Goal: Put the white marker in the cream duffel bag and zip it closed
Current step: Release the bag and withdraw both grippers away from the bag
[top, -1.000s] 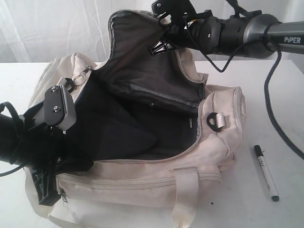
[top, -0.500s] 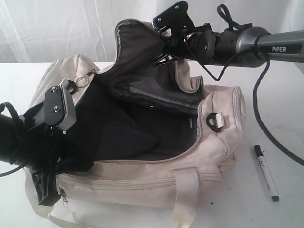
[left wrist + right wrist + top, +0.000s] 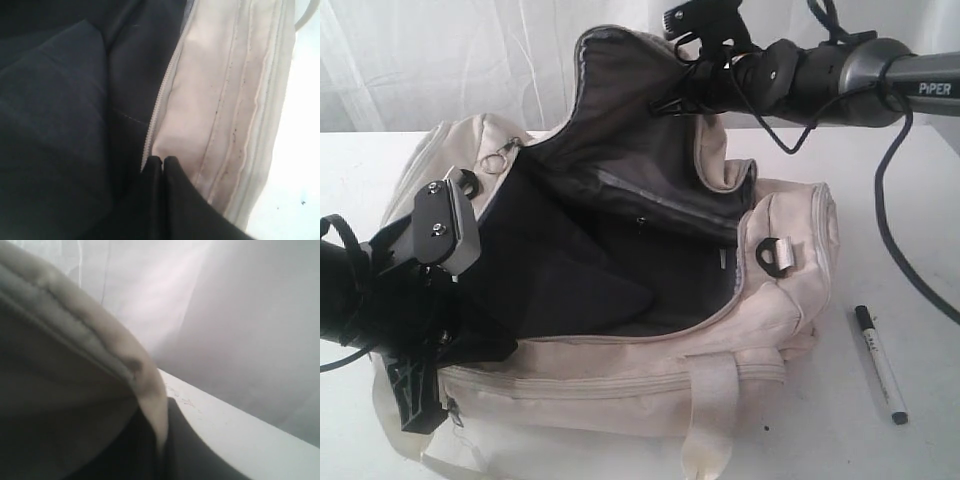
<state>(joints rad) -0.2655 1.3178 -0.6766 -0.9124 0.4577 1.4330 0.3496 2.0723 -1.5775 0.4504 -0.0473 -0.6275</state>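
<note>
I see the white marker [image 3: 880, 364] lying flat on the worktop [image 3: 940, 430], near the cream duffel bag [image 3: 620, 385], its long axis running near-to-far with the black cap at the far end. The bag gapes, showing dark lining. My left pincer [image 3: 163, 165] clamps its zip edge; my right pincer [image 3: 672, 100] pinches the raised flap

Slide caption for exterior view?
Left gripper and right gripper hold the cream duffel bag open; white marker lies on table beside it.
</note>
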